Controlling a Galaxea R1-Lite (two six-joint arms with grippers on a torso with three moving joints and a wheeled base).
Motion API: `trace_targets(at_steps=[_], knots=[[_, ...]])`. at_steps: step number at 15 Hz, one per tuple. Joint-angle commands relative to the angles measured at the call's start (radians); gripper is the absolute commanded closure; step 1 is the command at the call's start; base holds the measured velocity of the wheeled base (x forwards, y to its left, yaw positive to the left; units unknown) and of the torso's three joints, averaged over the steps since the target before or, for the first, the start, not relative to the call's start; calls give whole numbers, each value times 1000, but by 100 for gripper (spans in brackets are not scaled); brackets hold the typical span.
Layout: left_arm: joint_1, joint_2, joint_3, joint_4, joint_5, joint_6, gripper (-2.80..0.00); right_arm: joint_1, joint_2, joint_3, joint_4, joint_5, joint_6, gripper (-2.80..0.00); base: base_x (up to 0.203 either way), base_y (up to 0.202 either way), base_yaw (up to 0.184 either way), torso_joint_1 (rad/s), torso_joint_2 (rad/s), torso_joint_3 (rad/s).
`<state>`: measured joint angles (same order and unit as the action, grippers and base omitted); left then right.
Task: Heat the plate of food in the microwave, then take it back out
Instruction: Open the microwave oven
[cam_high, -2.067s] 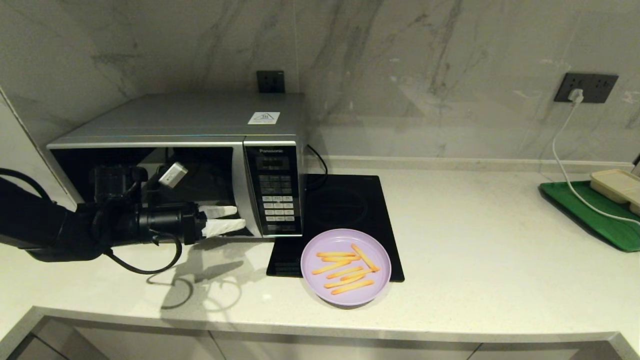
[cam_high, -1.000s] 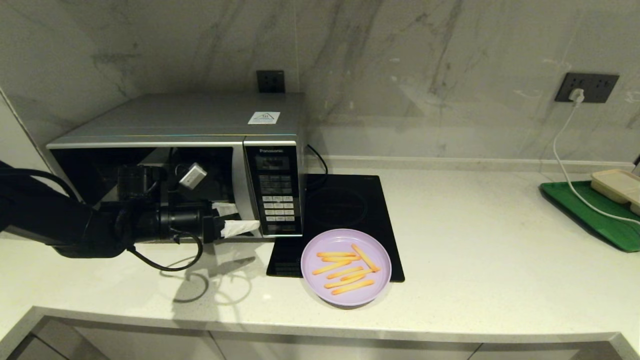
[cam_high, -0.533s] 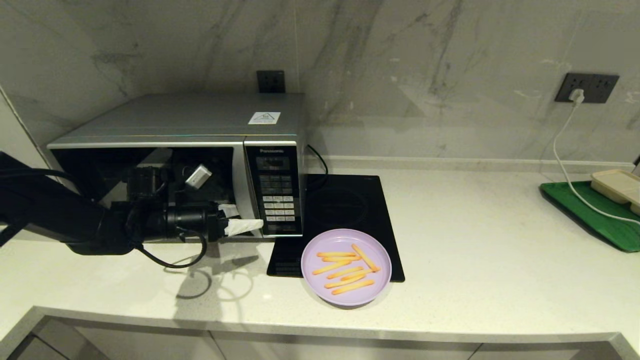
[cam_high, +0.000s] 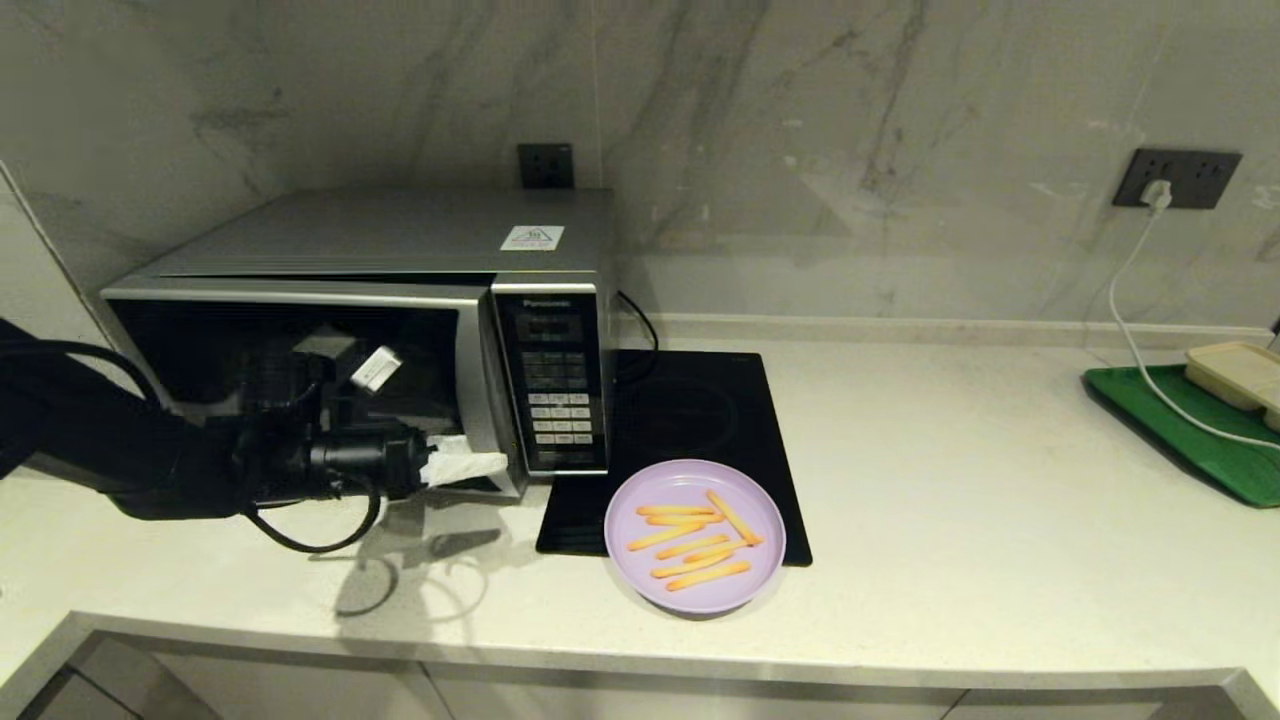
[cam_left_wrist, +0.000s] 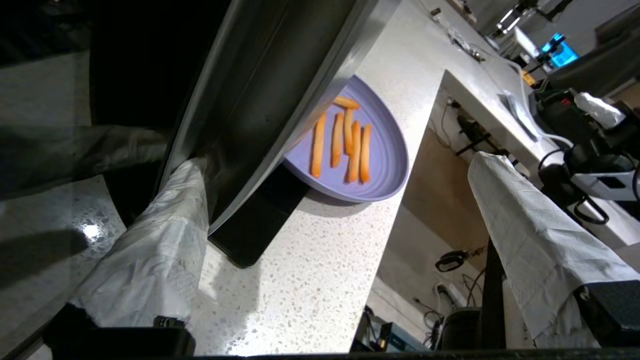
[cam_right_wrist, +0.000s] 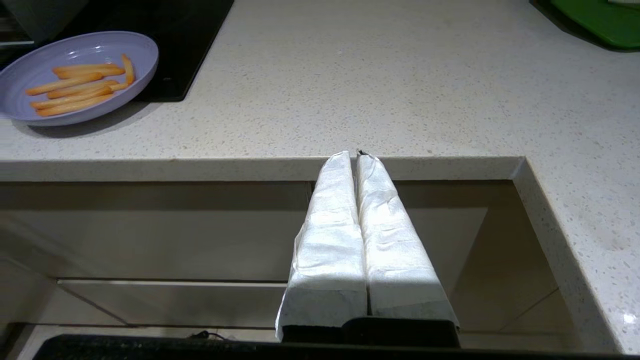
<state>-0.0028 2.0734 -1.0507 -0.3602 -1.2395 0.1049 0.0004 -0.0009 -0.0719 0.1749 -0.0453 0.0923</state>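
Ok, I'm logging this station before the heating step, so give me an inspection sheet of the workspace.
Surface: pale speckled counter, marble wall behind.
Job's things: plate of food sits partly on the induction hob; microwave door edge just ajar.
Clutter: green tray holding a beige container.
Hands: left hand open, one finger hooked behind the door's edge; right hand shut, parked below the counter edge.
Cables: white cord from the wall socket across the tray; black cable on the left arm.
Surroundings: equipment, cables and a lit blue screen beyond the counter.
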Motion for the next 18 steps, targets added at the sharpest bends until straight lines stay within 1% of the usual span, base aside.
trace_targets(at_steps=[1,5,7,9,11,12,14,16,17,18], knots=[[30,-24,30,-3,-8,2,-280,0,1,0,0,-1,1,0,0,0,0,0,0,0],[69,-30,55,-7,-6,9,-280,0,1,0,0,-1,1,0,0,0,0,0,0,0],[90,-48,78,-12,1,30,-280,1,1,0,0,-1,1,0,0,0,0,0,0,0],[117,-112,133,-28,24,46,-280,0,1,0,0,-1,1,0,0,0,0,0,0,0],[170,-201,200,-53,37,53,-280,0,1,0,0,-1,1,0,0,0,0,0,0,0],[196,-244,227,-59,38,59,0,0,1,0,0,-1,1,0,0,0,0,0,0,0],[235,-341,273,-61,39,79,0,0,1,0,0,-1,1,0,0,0,0,0,0,0],[246,-440,303,-61,46,86,0,0,1,0,0,-1,1,0,0,0,0,0,0,0],[246,-495,311,-60,58,87,0,0,1,0,0,-1,1,0,0,0,0,0,0,0],[241,-549,314,-59,85,87,0,0,1,0,0,-1,0,0,0,0,0,0,0,0]])
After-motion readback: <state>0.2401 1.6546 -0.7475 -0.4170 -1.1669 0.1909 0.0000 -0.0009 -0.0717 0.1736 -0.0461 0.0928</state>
